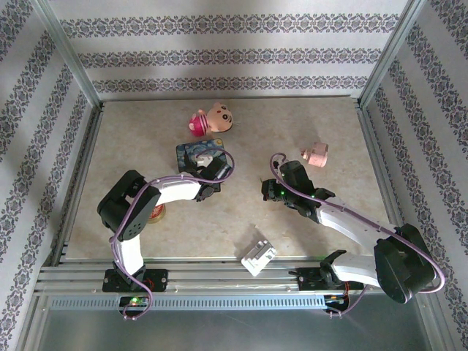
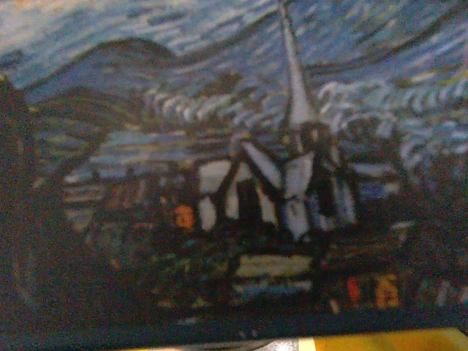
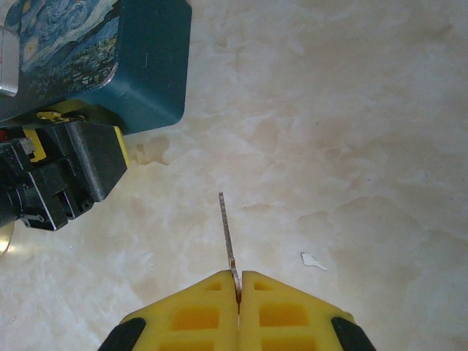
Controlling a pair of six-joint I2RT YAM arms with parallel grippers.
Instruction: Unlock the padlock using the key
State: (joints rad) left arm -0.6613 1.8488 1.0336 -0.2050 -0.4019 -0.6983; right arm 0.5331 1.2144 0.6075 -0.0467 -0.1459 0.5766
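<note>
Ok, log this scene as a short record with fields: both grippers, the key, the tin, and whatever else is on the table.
right gripper: shut on the key
key: thin blade sticking out ahead of the yellow fingertips, pointing roughly towards the tin
left gripper: at the near right corner of the blue painted tin; about half open
blue painted tin: lying flat on the table, painted lid up
other items: pink toy beyond the tin, pink piece to the right, white block at the near edge

Your top camera looks down on the whole table from above its near edge. Your left wrist camera sits right against the painted tin; your right wrist camera, low behind its fingers, shares that tin.
</note>
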